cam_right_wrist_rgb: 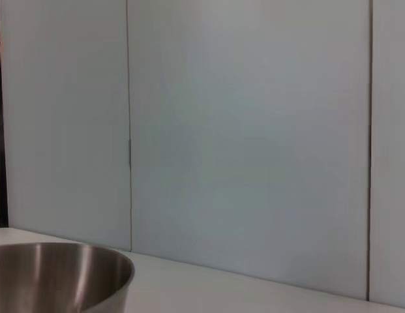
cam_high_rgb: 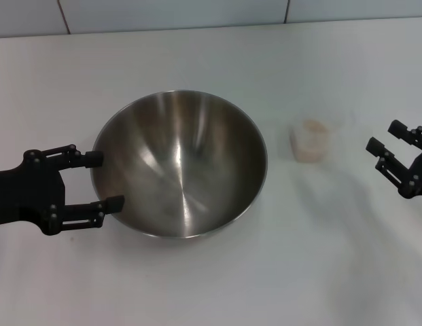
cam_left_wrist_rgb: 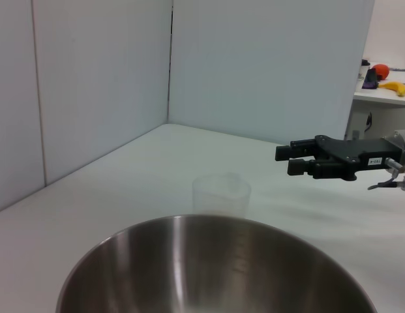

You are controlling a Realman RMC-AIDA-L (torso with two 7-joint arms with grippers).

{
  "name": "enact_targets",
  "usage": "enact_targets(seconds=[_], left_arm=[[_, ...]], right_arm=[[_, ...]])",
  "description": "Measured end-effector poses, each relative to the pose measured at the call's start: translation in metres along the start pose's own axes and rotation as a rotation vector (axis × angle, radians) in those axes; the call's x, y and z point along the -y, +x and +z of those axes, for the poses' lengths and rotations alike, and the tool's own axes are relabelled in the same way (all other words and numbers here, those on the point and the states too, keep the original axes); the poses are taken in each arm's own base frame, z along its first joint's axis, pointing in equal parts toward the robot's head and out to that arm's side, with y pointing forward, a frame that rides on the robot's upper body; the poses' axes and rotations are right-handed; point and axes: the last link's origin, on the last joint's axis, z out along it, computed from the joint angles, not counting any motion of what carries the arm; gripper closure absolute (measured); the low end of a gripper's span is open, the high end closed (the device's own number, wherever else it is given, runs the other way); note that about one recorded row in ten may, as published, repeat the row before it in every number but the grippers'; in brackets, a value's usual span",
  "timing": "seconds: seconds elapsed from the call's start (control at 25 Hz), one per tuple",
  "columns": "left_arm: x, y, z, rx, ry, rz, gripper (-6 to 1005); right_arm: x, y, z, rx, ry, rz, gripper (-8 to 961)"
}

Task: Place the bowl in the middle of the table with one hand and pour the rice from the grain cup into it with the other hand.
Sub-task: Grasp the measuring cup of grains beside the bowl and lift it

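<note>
The large steel bowl stands upright on the white table, a little left of centre. My left gripper is open at the bowl's left rim, both fingertips reaching over the rim, holding nothing. The clear grain cup stands upright to the right of the bowl, with pale rice inside. My right gripper is open near the right edge, apart from the cup. The left wrist view shows the bowl, the cup behind it and the right gripper. The bowl's side shows in the right wrist view.
Grey wall panels border the far edge of the table. A side shelf with a banana and other small items stands off the table beyond the right arm.
</note>
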Motion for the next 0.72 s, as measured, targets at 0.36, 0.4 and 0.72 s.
enact_targets(seconds=[0.36,0.4,0.72], left_arm=[[0.001,0.0,-0.001,-0.001,0.006,-0.001,188],[0.001,0.0,-0.001,-0.001,0.006,0.0,188],[0.002,0.002,-0.001,-0.002,0.008,0.009,188]], right_arm=[[0.005,0.004,0.012,-0.037,0.017,0.005,465],[0.005,0.004,0.012,-0.037,0.017,0.005,465],[0.007,0.008,0.027,-0.073,0.03,0.013,466]])
